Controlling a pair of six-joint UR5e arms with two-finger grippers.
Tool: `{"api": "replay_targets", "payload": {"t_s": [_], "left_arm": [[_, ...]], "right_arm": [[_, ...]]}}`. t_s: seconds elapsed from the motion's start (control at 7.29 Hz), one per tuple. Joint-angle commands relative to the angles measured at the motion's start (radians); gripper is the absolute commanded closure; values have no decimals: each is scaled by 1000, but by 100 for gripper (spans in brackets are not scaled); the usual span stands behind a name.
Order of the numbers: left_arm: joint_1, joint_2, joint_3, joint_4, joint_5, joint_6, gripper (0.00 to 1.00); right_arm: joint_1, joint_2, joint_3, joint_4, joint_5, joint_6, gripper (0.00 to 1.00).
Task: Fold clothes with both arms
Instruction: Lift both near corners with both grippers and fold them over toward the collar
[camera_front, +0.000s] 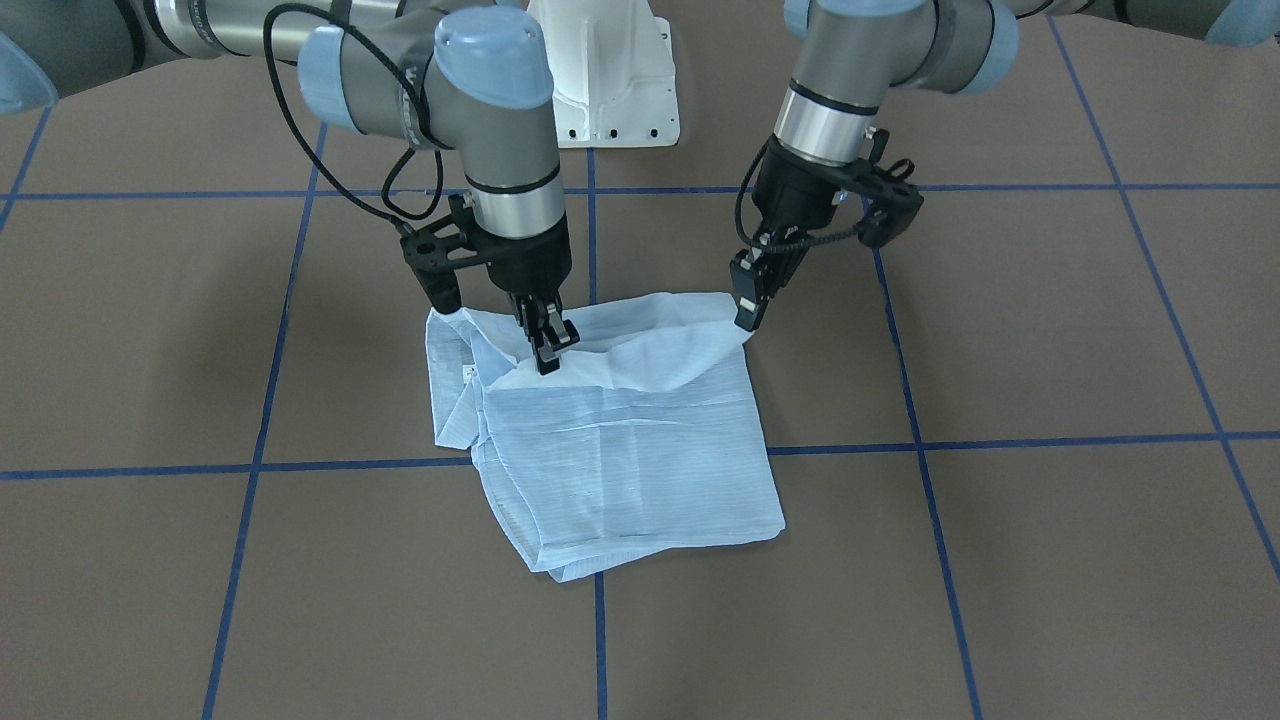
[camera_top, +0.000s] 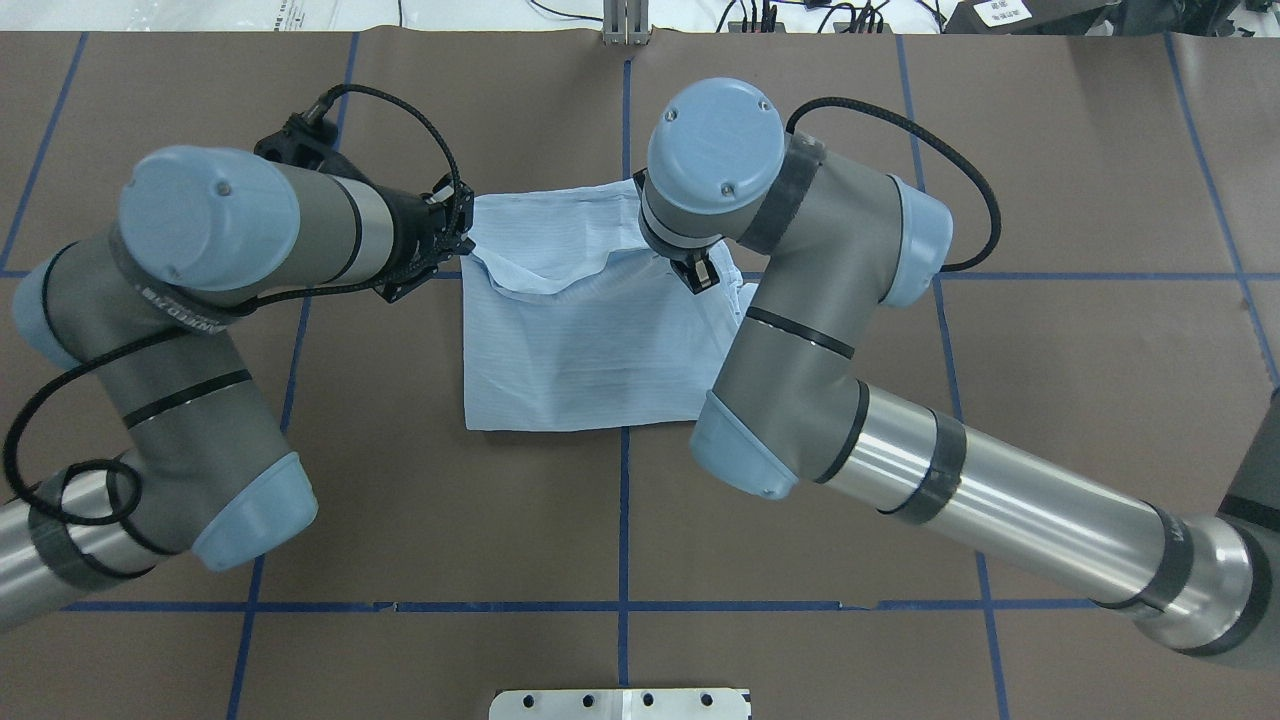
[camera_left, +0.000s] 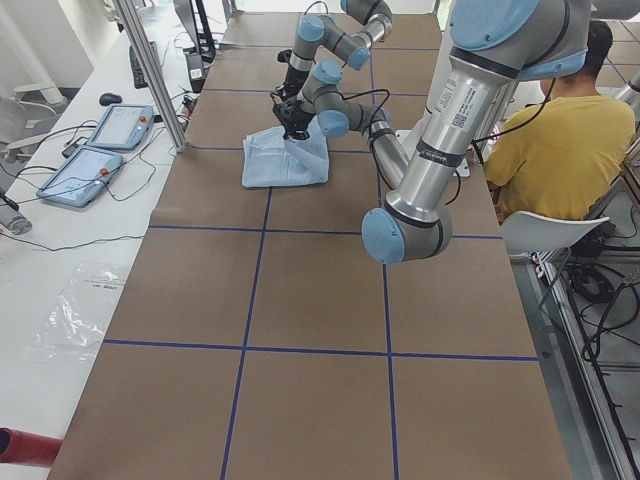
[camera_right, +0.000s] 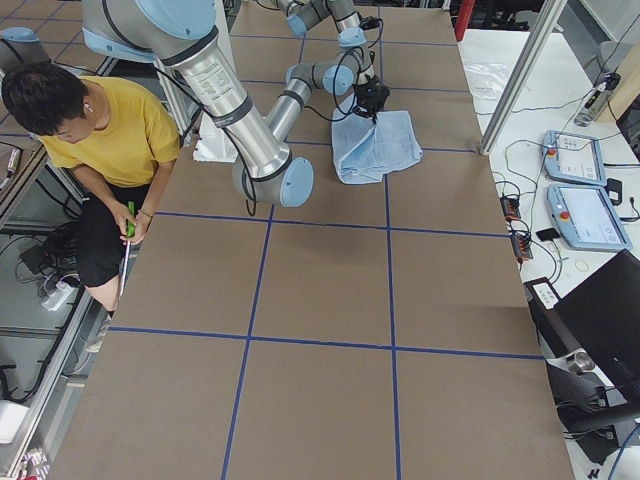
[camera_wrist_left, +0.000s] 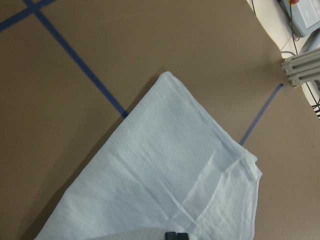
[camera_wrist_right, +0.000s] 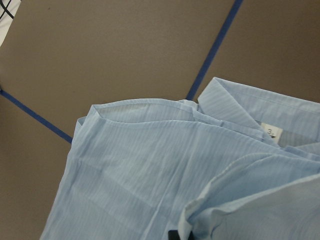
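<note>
The pale blue striped shirt (camera_front: 620, 450) lies folded into a rough square on the brown table, its collar and white neck label (camera_wrist_right: 270, 131) at one side. My left gripper (camera_front: 748, 318) is shut on a raised corner of the shirt's top layer. My right gripper (camera_front: 550, 355) is shut on the same layer's edge near the collar, and the cloth sags between the two. From overhead, the left gripper (camera_top: 455, 250) is at the shirt's (camera_top: 570, 350) left edge and the right gripper (camera_top: 703, 278) at its right. Both wrist views show lifted cloth (camera_wrist_left: 165, 170) just at the fingertips.
The white pedestal base (camera_front: 605, 80) stands behind the shirt. Blue tape lines (camera_front: 600, 640) grid the table. A seated person in a yellow top (camera_right: 110, 130) is beside the robot. Teach pendants (camera_right: 580, 190) lie on the side bench.
</note>
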Motion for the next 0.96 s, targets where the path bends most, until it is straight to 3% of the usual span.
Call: {"api": "replay_targets", "payload": {"t_s": [0.0, 0.14, 0.41, 0.82], "left_arm": [[-82, -102, 306, -176, -5, 77, 100], [-105, -122, 395, -243, -5, 98, 100], [-115, -161, 541, -341, -2, 126, 100], [-115, -202, 655, -391, 4, 189, 100]], "right_arm": [[50, 115, -261, 136, 29, -39, 100], [64, 177, -373, 154, 33, -77, 100], [81, 190, -508, 291, 44, -108, 100], [87, 207, -584, 345, 43, -145, 100]]}}
